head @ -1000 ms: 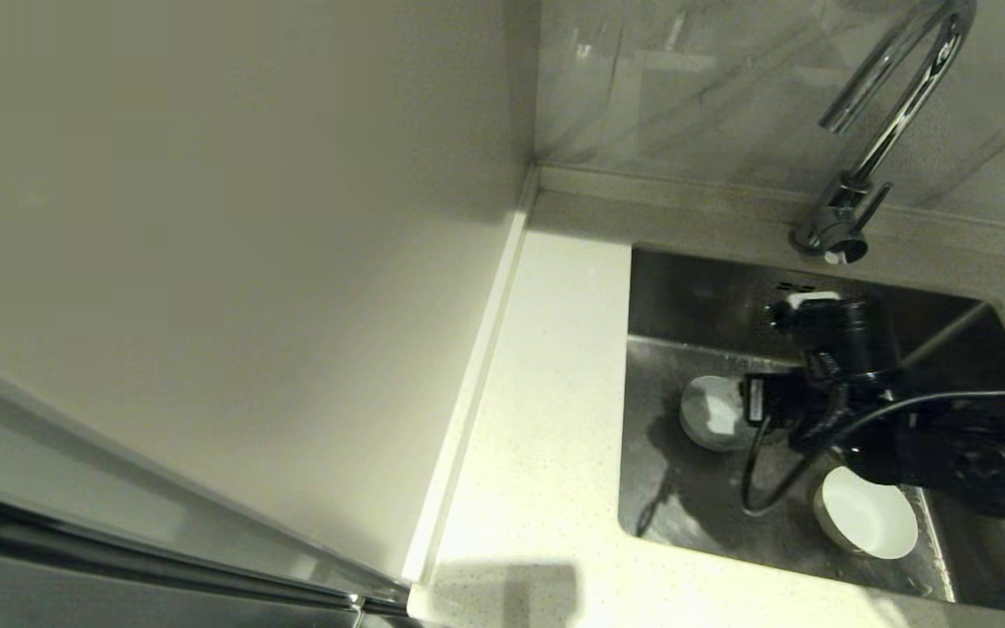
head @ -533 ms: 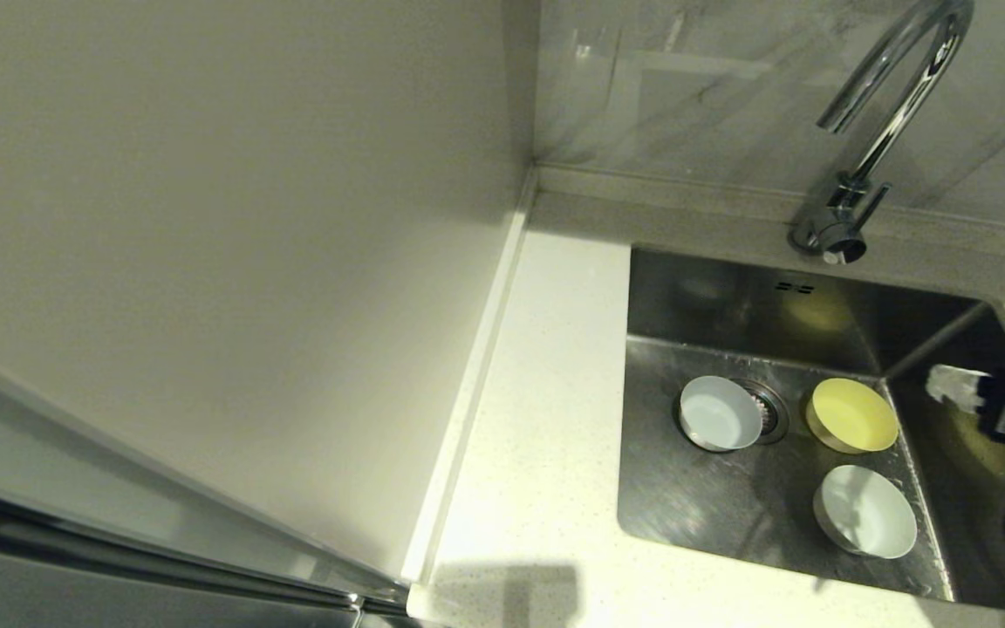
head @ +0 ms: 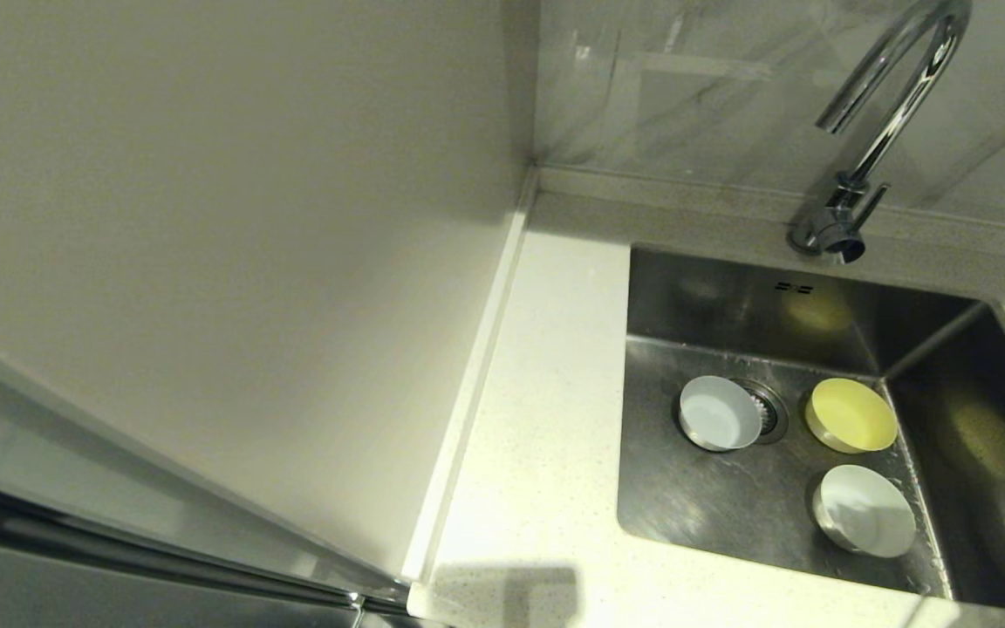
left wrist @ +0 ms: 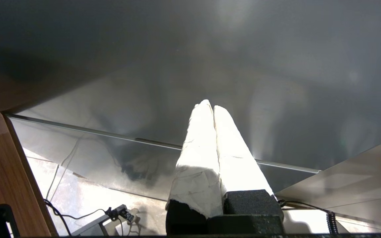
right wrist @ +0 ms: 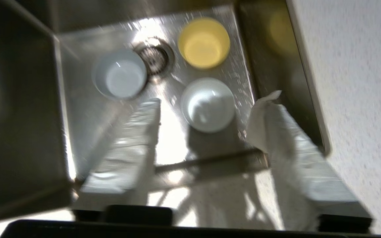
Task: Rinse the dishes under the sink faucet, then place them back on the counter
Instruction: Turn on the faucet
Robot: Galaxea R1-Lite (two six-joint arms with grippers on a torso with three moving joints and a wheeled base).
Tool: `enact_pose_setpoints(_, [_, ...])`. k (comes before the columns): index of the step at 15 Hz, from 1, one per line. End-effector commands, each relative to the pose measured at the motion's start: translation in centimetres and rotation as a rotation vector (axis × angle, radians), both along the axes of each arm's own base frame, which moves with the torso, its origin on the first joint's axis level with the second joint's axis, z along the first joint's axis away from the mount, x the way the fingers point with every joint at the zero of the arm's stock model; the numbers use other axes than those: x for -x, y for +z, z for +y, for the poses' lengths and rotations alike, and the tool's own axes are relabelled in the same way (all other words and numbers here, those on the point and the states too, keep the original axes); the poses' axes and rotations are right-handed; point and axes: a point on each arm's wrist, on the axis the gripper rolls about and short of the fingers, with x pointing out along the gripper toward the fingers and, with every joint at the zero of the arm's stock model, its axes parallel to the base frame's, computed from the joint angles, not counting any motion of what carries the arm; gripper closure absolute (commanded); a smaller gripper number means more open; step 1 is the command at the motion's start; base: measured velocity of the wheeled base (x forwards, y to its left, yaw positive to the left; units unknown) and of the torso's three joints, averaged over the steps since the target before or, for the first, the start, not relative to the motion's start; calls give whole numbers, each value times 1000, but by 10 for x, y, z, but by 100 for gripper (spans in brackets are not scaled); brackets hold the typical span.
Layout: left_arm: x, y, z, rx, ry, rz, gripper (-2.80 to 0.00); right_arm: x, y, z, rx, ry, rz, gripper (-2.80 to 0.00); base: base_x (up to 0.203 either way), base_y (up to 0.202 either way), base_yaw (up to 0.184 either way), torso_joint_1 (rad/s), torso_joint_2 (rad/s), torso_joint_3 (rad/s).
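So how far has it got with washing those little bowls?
All three bowls, bluish-white, yellow and white, sit in the sink. No water runs from the faucet. The right gripper hovers open and empty above them. Returning them to the counter remains.

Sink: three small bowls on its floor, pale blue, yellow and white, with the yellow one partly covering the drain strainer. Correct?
Not quite. The pale blue bowl overlaps the drain strainer; the yellow bowl sits apart from it, the white bowl nearer. The head view shows this.
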Motion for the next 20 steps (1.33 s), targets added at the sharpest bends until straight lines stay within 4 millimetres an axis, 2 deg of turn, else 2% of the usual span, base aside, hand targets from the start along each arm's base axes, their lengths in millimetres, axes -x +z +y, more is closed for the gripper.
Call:
enact_pose_setpoints(1, [0,-1,0,0,0,2,0,4,15,0,-19,-5,-72,0,0,0,0,0,0,0])
enact_pose_setpoints(2, [0,-1,0,0,0,2,0,1,24,0,-57,-16,-109,0,0,0,0,0,0,0])
enact_pose_setpoints(4, [0,-1,0,0,0,2,0,-16,35,-1,-158,-51,-131,0,0,0,0,0,0,0])
enact_pose_setpoints(7, [0,-1,0,0,0,2,0,-65,36,-15,-306,-108,-74,0,0,0,0,0,0,0])
enact_pose_setpoints(8, [0,-1,0,0,-1,2,0,-86,39,-30,-377,-103,-60,0,0,0,0,0,0,0])
enact_pose_setpoints(11, [0,-1,0,0,0,2,0,-148,43,-78,-638,55,-16,0,0,0,0,0,0,0])
enact_pose_setpoints(13, [0,-1,0,0,-1,2,0,-189,32,-106,-760,93,13,0,0,0,0,0,0,0])
enact_pose_setpoints(15, [0,-1,0,0,0,1,0,-222,20,-130,-869,142,3,0,0,0,0,0,0,0])
enact_pose_setpoints(18, [0,-1,0,0,0,2,0,-241,18,-165,-1081,343,-121,0,0,0,0,0,0,0])
enact_pose_setpoints(20, [0,-1,0,0,0,2,0,-249,12,-181,-1125,392,-177,0,0,0,0,0,0,0])
